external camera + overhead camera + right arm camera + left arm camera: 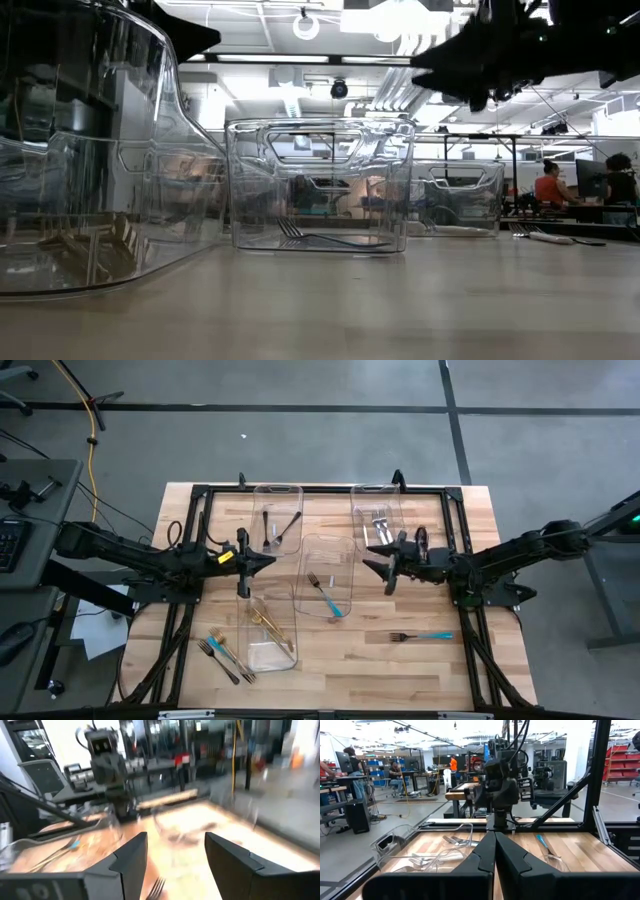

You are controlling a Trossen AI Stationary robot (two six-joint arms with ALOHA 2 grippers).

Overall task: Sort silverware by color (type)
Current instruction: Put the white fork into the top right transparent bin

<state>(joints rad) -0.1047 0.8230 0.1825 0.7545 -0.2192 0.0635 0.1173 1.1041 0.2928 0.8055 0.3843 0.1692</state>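
While most silverware (325, 592) lies binned, forks at lower left (222, 653) and lower right (420, 636) remain loose; left gripper (268, 560) pinched empty, right gripper (372, 558) half open.

Silverware (327, 596) lies flat, partly sorted into bins, some loose.

Both arms matte black w/ black cabling; left arm (150, 557) has yellow mark, maybe a sticker.
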